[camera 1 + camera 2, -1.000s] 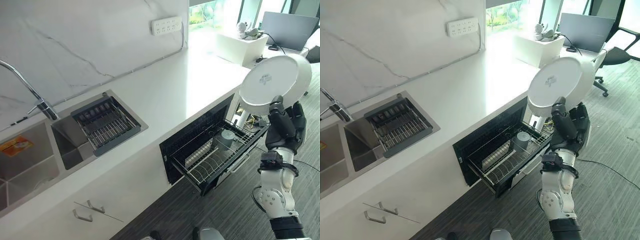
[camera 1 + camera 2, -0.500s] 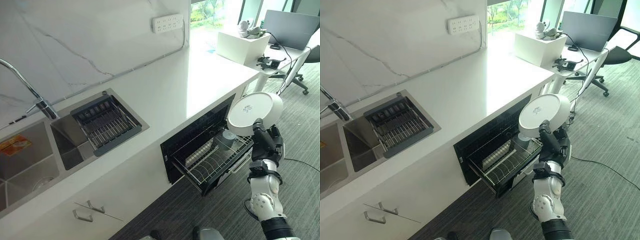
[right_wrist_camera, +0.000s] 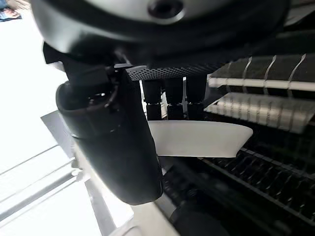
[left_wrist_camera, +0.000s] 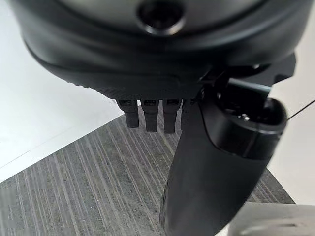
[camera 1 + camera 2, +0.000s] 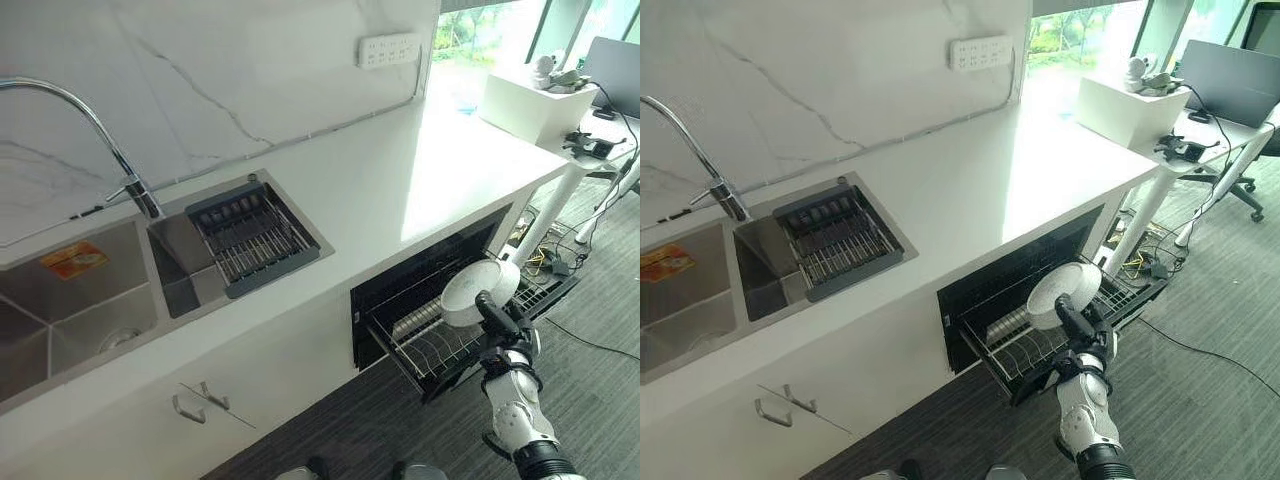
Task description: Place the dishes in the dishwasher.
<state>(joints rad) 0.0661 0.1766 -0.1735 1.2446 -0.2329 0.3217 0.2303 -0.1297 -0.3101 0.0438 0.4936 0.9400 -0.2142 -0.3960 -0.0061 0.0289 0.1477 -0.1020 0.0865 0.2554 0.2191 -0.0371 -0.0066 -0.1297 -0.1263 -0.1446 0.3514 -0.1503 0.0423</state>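
From the head views, I've brought the white plate (image 5: pixel 478 292) down from overhead to just above the dishwasher rack (image 5: pixel 1025 345). Right wrist view: my right hand (image 3: pixel 123 128) pinches its rim. Left hand (image 4: pixel 216 147) hangs relaxed, empty.

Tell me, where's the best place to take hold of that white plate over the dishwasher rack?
By its rim, I'd say, from the lower edge. The white plate stands tilted on edge above the rack, and the right hand pinches that rim from below, thumb on one face and fingers on the other.
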